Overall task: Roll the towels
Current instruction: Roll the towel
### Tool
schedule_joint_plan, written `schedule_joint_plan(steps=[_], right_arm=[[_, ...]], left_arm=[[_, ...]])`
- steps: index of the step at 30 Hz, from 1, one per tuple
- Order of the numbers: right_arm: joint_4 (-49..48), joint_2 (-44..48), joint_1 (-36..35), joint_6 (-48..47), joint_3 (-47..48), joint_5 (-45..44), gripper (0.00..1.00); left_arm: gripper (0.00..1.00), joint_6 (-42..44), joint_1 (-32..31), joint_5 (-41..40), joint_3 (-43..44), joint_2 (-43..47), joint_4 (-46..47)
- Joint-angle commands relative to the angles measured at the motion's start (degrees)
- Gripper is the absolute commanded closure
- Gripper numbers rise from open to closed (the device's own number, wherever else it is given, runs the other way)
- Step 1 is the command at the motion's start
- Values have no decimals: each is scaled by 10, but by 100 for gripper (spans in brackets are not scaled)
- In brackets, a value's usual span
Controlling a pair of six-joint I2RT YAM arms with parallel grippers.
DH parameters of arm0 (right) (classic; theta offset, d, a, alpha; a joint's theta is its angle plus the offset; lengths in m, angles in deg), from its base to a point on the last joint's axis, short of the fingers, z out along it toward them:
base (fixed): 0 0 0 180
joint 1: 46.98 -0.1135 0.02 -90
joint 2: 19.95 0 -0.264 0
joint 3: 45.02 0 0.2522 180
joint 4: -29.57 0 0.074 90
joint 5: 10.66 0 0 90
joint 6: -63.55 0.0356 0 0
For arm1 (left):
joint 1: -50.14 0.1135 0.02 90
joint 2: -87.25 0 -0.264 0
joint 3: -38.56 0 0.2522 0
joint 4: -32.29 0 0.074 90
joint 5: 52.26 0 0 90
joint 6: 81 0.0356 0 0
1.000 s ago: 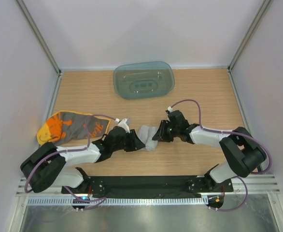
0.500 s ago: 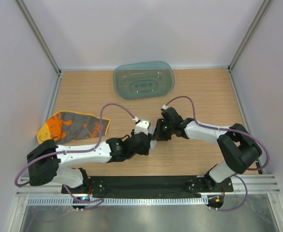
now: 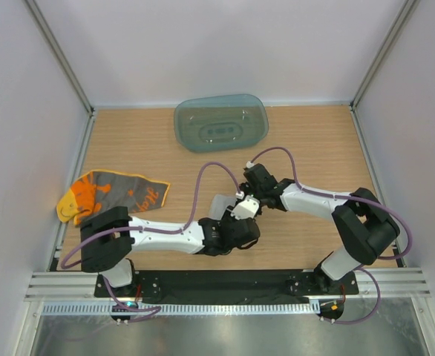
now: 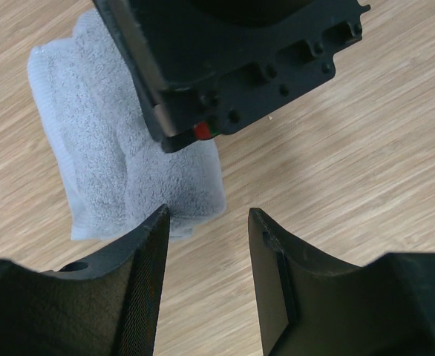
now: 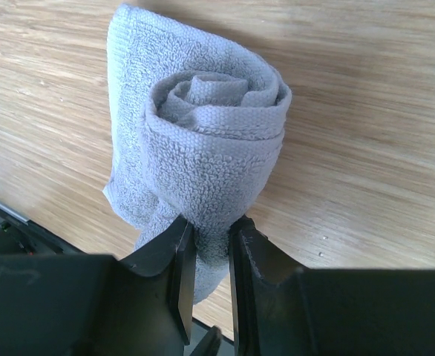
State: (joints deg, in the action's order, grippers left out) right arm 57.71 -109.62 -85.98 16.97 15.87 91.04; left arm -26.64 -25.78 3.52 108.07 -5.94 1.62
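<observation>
Your right jaws pinch the rolled grey towel (image 5: 203,141) on the tabletop (image 5: 366,111). Your left jaws stand apart, empty, beside it.

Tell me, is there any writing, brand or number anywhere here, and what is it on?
No text here can be read.
Orange print on the dark grey cloth with the yellow-orange edge: some marks might be letters, but they are too small to read.
The grey towel and the teal tray: no text visible.
</observation>
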Motion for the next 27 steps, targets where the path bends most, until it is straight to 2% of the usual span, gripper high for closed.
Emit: schedule_joint_plan(steps=[1,11,17,23,27], right_arm=[[43,-2,-6,-8,13,-3,86],[71,7,-9,-22,23,4,86],[86,12,-8,-22,31,9,86],[88,12,-9,-19,39,17,86],[87,13,-8,-14,39,26,84]], left_arm=[[52,14,-5,-37,29,-16,-1],[51,11,-5,-69,31,-44,-1],[52,-15,-5,-60,-9,-52,20],[64,-32,-5,-31,-38,-67,49],[80,-33,-5,-24,-52,-70,69]])
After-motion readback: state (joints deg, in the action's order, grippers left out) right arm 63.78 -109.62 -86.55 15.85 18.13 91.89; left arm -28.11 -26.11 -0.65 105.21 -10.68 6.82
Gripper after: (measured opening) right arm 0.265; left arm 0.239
